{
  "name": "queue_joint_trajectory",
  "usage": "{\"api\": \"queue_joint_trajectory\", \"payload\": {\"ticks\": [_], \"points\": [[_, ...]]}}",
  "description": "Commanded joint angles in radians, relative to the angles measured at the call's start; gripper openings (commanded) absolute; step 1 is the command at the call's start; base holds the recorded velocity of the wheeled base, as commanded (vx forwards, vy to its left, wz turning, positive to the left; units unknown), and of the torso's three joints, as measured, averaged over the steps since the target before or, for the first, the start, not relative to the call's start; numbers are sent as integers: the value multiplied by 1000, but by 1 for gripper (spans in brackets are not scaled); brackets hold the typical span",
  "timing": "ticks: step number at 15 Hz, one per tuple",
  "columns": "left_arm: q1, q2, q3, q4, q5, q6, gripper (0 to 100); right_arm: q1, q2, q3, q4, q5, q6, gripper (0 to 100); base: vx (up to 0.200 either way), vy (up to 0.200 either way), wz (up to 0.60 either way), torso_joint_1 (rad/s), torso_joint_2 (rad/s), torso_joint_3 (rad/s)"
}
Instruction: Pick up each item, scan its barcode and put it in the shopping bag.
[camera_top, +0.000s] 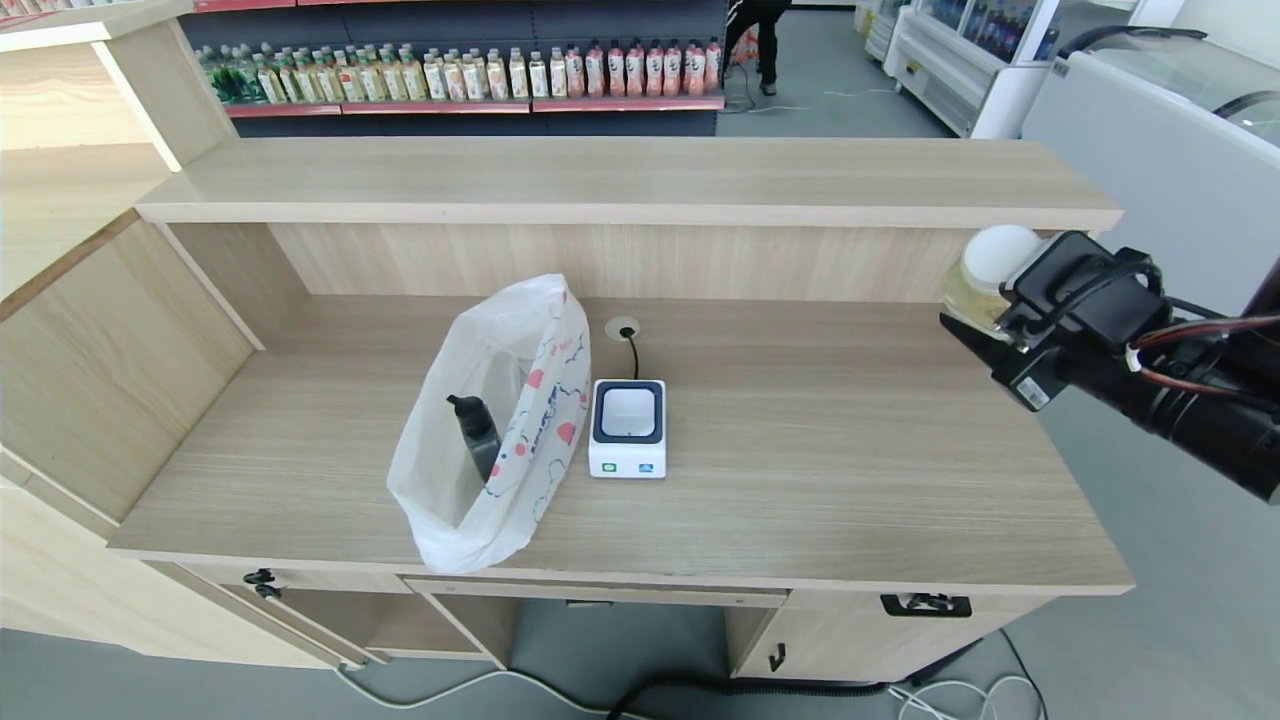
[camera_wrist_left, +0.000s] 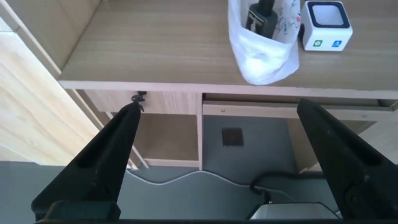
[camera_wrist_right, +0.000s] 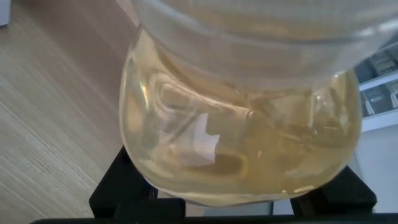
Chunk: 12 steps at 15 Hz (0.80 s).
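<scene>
Jar (camera_top: 982, 278) of pale yellow liquid with a white cap sits clamped in the right gripper (camera_top: 985, 312), held up over the right end of the counter (camera_top: 850, 450). Mid-counter stands the white shopping bag (camera_top: 545, 400), mouth open, with a dark bottle (camera_top: 475, 435) upright inside; the white scanner (camera_top: 628, 425) sits just beside it on its right.

From the left wrist, the left gripper (camera_wrist_left: 217, 168) hangs with its fingers (camera_wrist_left: 106, 168) spread wide and nothing between them, above counter height in front of the counter (camera_wrist_left: 155, 43) edge. Bag (camera_wrist_left: 261, 56) and scanner (camera_wrist_left: 326, 25) stand on top.

From the right wrist, the jar (camera_wrist_right: 242, 124) sits pinched between the gripper's (camera_wrist_right: 236, 210) dark fingers (camera_wrist_right: 124, 193), above the counter (camera_wrist_right: 50, 112).
</scene>
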<state>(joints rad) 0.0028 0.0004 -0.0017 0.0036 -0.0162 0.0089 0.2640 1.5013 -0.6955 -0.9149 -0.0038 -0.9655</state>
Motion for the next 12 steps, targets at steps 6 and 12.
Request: {"api": "queue_joint_trajectory", "payload": {"ticks": [6,12], "points": [[0,0,0,-1,-1,0,100,-32,99,-98,-2,48,10,0,0,200,0,2,3,2],[0,0,0,-1,-1,0,100,-49,280,-225,-2,257,105,0,0,200,0,2,2,2]]}}
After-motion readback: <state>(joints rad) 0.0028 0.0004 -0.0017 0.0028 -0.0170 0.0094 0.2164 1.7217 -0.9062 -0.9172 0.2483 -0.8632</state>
